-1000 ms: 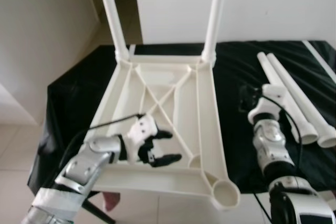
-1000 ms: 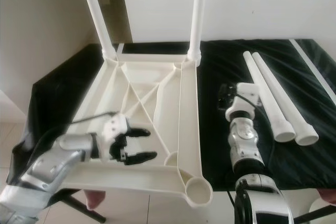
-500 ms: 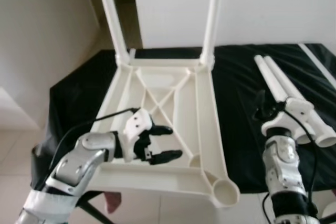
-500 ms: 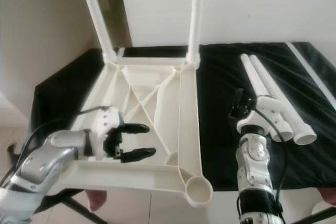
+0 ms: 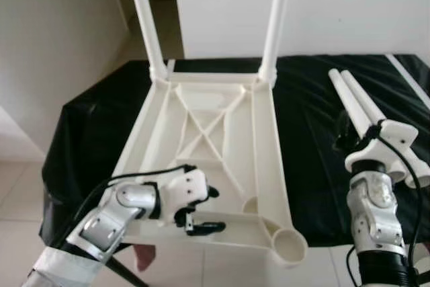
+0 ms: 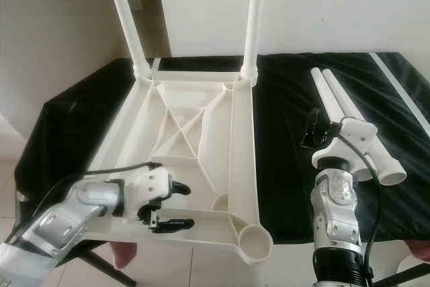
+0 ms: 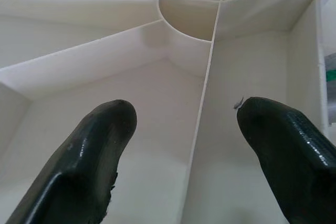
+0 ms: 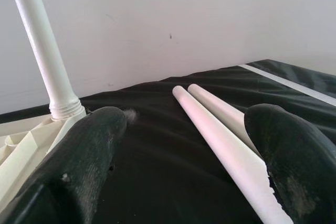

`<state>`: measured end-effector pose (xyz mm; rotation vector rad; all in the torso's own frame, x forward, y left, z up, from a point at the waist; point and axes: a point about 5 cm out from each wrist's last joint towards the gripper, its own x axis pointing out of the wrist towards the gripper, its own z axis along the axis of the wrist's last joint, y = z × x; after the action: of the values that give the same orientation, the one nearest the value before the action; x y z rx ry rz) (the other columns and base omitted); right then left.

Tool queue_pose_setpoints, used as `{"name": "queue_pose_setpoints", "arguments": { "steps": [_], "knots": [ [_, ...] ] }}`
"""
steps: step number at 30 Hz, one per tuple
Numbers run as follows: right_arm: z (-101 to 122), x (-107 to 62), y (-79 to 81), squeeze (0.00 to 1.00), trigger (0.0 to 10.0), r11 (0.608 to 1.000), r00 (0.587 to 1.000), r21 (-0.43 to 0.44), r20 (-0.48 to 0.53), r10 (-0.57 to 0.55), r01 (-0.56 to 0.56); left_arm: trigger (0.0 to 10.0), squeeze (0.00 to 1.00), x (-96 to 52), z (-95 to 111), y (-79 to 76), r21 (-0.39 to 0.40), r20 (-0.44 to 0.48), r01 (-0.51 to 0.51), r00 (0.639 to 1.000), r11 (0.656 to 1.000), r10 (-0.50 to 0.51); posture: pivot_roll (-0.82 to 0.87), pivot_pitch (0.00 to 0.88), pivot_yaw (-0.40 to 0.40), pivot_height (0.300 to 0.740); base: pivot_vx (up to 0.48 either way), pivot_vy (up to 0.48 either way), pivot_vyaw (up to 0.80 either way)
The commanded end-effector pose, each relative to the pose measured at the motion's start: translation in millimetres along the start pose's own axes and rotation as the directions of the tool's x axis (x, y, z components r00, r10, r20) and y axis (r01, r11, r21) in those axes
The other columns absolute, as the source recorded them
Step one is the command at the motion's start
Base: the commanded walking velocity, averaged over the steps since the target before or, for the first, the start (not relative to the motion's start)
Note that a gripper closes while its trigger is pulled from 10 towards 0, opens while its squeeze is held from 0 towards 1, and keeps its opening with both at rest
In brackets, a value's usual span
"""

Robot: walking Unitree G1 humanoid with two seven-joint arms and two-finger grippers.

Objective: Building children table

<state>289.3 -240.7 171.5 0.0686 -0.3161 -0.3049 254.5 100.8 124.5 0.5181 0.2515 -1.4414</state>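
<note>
In the left eye view, you had the upturned table top (image 5: 201,132), a cream ribbed plastic frame, lying on the black cloth (image 5: 309,119) with two legs already standing in its far sockets. Your left gripper (image 5: 201,210) sat inside the near edge with its fingers apart and nothing in them. The near right socket (image 5: 290,245) overhung the cloth's edge; I judged that pressing a leg in there could tip or slide the frame, since smooth plastic on cloth offers little grip.

In the right eye view, your right gripper (image 6: 314,129) hovered just beside the two loose legs (image 6: 349,132), smooth white tubes with flared ends lying side by side. Round tubes roll, so a nudge could send one off the table.

In the left wrist view, the rounded, matte black fingers (image 7: 94,150) stood wide over thin cream ribs meeting a curved socket wall (image 7: 184,30).

In the right wrist view, the fingers (image 8: 79,166) stood wide and empty, the tubes (image 8: 220,129) ahead on the black cloth. Closing from there would catch neither tube.
</note>
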Motion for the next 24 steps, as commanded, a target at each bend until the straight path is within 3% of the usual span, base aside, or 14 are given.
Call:
{"name": "queue_pose_setpoints", "arguments": {
  "steps": [1,2,3,9,10,15,19,24],
  "knots": [
    [-2.2,-2.4,-1.0,0.0,10.0,1.0,1.0,0.001,-0.02,-0.004,0.004,10.0,0.0,1.4,-2.0,3.3,0.01,-0.023,-0.05,0.998,0.999,0.05,0.02,0.0,0.023,0.74,0.0,0.0,0.0],
    [-1.1,-2.1,-1.3,0.0,10.0,1.0,1.0,0.0,-0.022,-0.005,0.005,10.0,0.0,4.2,-4.3,5.7,0.042,-0.045,-0.072,0.996,0.996,0.074,0.02,0.0,0.023,0.74,0.0,0.0,0.0],
    [-0.8,-0.8,-0.8,0.0,10.0,1.0,1.0,-0.002,-0.025,-0.007,0.006,10.0,0.0,11.9,-10.0,20.4,0.109,-0.113,-0.162,0.978,0.981,0.174,0.02,0.0,0.022,0.74,0.0,0.0,0.0],
    [-2.4,0.2,4.0,0.0,10.0,1.0,0.999,0.005,-0.035,-0.002,0.003,10.0,0.0,20.6,-0.8,38.8,0.154,-0.078,-0.259,0.959,0.954,0.273,0.02,0.0,0.022,0.74,0.0,0.0,0.0],
    [-2.5,0.1,6.2,0.0,10.0,1.0,0.999,0.009,-0.04,0.002,-0.002,10.0,0.0,25.1,6.5,48.3,0.213,-0.058,-0.309,0.943,0.927,0.328,0.02,0.0,0.025,0.74,0.0,0.0,0.0],
    [-2.9,-0.5,5.5,0.0,10.0,1.0,0.999,0.007,-0.046,-0.002,0.003,10.0,0.0,30.0,16.6,59.0,0.189,-0.019,-0.375,0.923,0.907,0.385,0.01,0.0,0.027,0.74,0.0,0.0,0.0],
    [-3.0,-2.5,3.9,0.0,10.0,1.0,0.998,0.005,-0.058,-0.005,0.005,10.0,0.0,38.6,38.3,74.5,0.138,0.085,-0.507,0.862,0.851,0.5,0.0,0.0,0.028,0.74,0.0,0.0,0.0],
    [-2.8,-2.8,3.5,0.0,10.0,1.0,0.998,0.001,-0.059,-0.006,0.006,10.0,0.0,40.1,44.1,78.9,0.098,0.119,-0.532,0.845,0.841,0.521,0.0,0.0,0.028,0.74,0.0,0.0,0.0]
  ]
}}
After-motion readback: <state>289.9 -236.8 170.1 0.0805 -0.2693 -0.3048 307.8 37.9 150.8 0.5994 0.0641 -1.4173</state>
